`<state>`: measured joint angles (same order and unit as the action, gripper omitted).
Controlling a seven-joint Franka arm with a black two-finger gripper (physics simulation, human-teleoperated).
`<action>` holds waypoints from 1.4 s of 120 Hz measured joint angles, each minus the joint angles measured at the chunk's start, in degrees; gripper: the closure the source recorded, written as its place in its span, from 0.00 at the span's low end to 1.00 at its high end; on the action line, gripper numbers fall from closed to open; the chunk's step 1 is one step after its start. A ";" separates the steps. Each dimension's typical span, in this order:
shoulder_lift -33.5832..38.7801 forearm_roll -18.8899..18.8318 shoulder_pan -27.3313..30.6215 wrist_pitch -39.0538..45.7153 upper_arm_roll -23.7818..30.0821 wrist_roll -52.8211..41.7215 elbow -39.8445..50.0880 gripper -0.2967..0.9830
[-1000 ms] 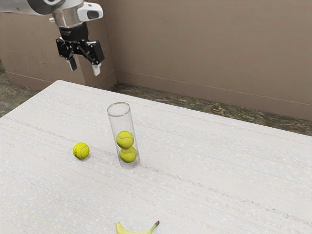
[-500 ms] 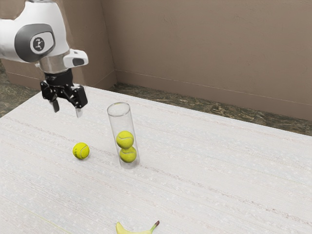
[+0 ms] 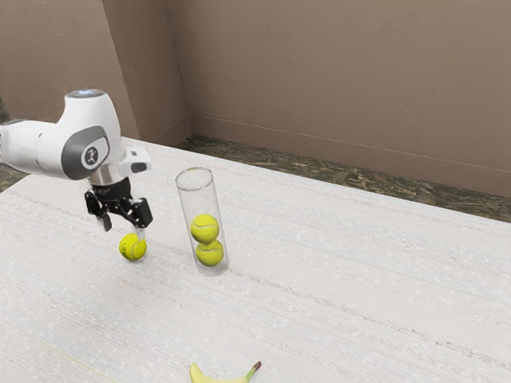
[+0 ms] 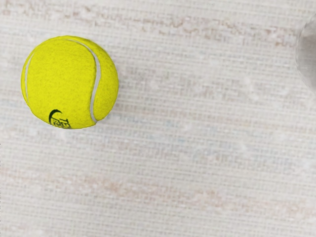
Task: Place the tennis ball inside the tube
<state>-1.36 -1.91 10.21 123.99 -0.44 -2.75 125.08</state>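
A white robot arm [image 3: 48, 150] reaches in from the exterior view's left, over a pale counter [image 3: 335, 319]. It has just come down a long way: its black gripper [image 3: 124, 232], high above and behind the ball a second ago, now hangs low, right over the loose tennis ball [image 3: 130, 248]. The jaws point downward and stand well apart, with nothing held between them. The tip nearer the tube overlaps the ball's upper edge in the exterior view; whether it touches cannot be told.

The ball has not moved. It rests on the counter beside the clear, open-topped tube [image 3: 198, 199], with a gap between the two. The tube stands upright as before, with two other tennis balls stacked at its bottom, an upper one [image 3: 204, 229] and a lower one [image 3: 210, 254], and room above them. Nearest the viewer lies a banana [image 3: 209, 377], apart from the work.

For the task, this drop means the approach is nearly over and the grasp comes next; the loose ball is still outside the tube. The jaws probably need to settle lower, centered on the ball, before closing. Closing off-center or too high could send it rolling, perhaps into the tube, which looks light enough to tip.
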 joint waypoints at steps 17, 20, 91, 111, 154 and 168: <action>-3.94 -0.17 0.23 6.27 -0.11 -3.00 -0.49 0.23; -4.56 -0.20 0.19 7.00 -0.13 -3.47 -0.63 0.23; -15.51 -0.14 4.39 12.02 -0.26 -11.36 -7.53 0.23; -17.87 0.04 4.56 12.25 -0.26 -12.52 -8.43 0.23; -22.14 0.35 5.07 12.44 -0.24 -14.13 -10.66 0.24; -22.44 0.77 5.32 12.31 -0.24 -14.45 -10.94 0.32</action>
<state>-23.80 -1.14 15.54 136.30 -0.68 -17.21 114.14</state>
